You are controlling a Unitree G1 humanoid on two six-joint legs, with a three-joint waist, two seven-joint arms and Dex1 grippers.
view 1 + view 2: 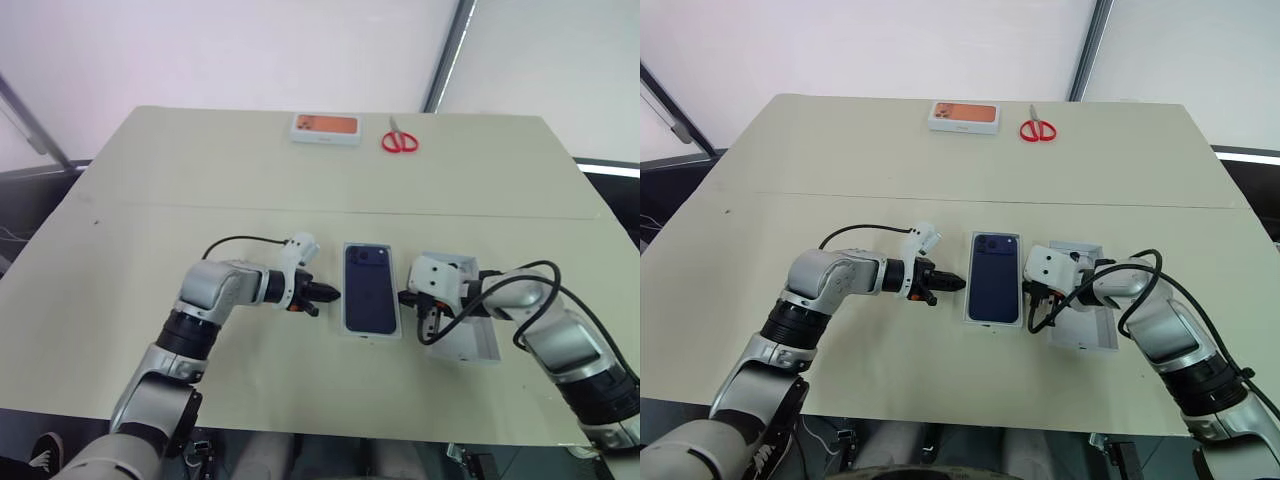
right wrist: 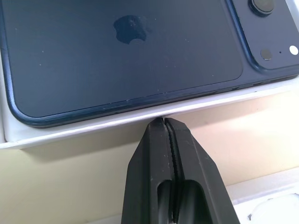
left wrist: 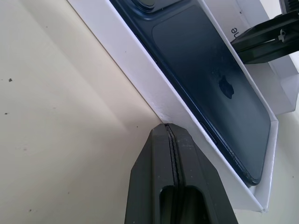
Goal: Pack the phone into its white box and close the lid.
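The dark navy phone (image 1: 370,288) lies back up inside the white box (image 1: 372,335), at the table's middle front. Its camera cluster is at the far left corner. My left gripper (image 1: 335,295) is shut and empty, with its tip at the box's left wall (image 3: 140,70). My right gripper (image 1: 403,297) is also shut and empty, and its tip (image 2: 163,120) sits against the box's right wall. Whether either tip presses the wall I cannot tell. The lid (image 1: 475,345) lies on the table just right of the box, partly under my right wrist.
A white box with an orange picture (image 1: 326,127) and red scissors (image 1: 400,140) lie near the table's far edge. Black cables loop off both wrists. The table's front edge runs close below the box.
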